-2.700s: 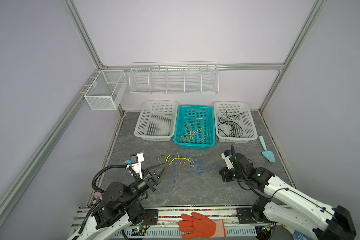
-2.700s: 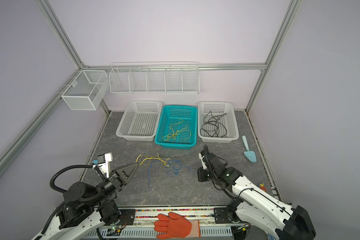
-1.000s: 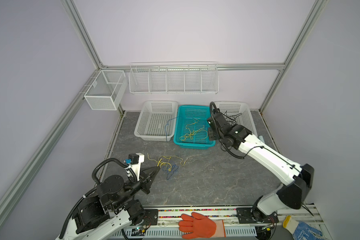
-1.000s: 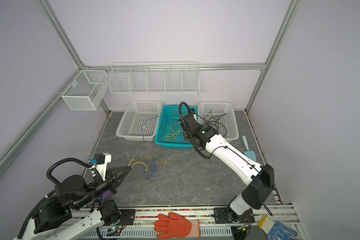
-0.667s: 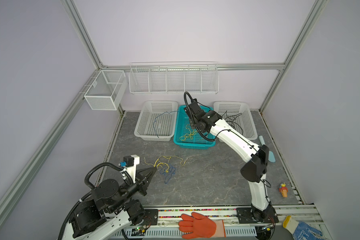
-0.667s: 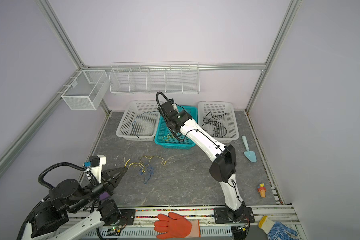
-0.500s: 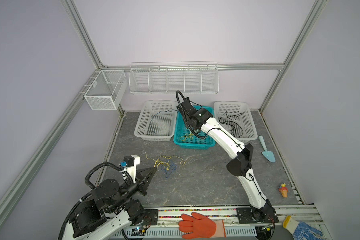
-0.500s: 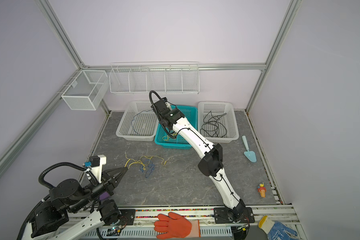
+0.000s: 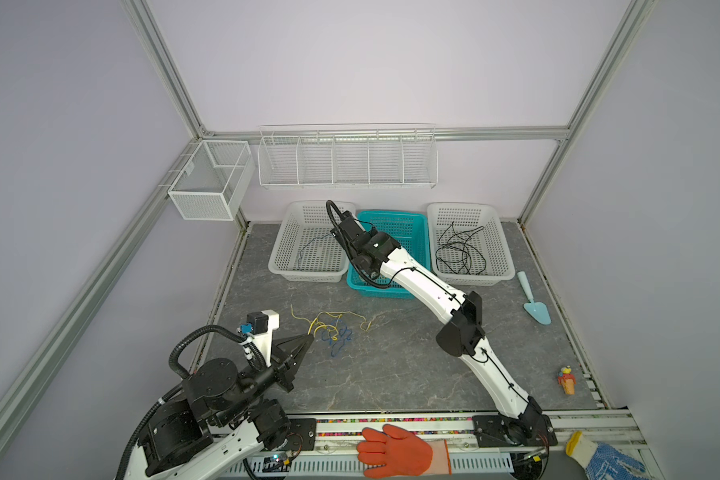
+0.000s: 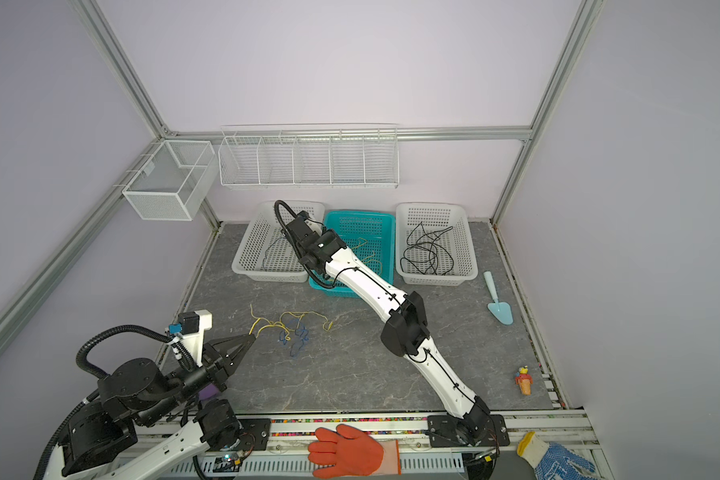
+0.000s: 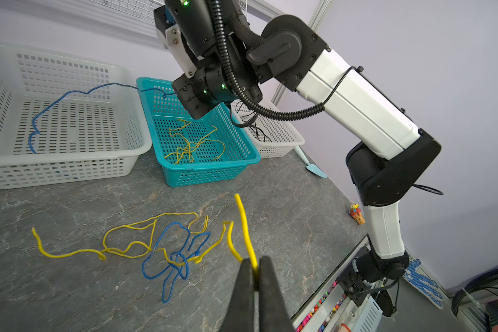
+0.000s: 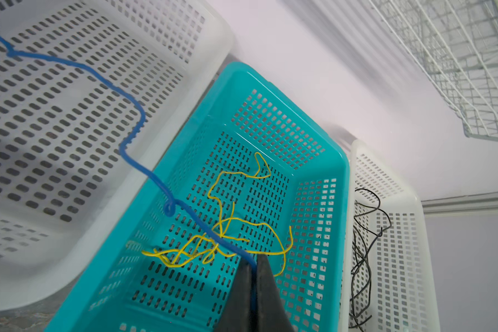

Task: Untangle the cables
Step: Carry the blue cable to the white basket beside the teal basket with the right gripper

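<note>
Bright, even, diffuse light fills both top views; shadows on the grey tabletop (image 9: 395,374) are faint and soft. The wide lens splays the frame posts (image 9: 168,70) outward toward the corners. The left wrist view is crisp, down to the yellow cable (image 11: 245,224). In the right wrist view the white basket (image 12: 69,95), wire rack (image 12: 457,63) and blue cable (image 12: 142,119) show clearly.

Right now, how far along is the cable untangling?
Done: black cables lie in the right white basket, yellow cables in the teal basket. In hand: the right tool is shut on a blue cable trailing into the left white basket; the left tool pinches a yellow strand. Left: the yellow-and-blue tangle on the table that strand leads into.
</note>
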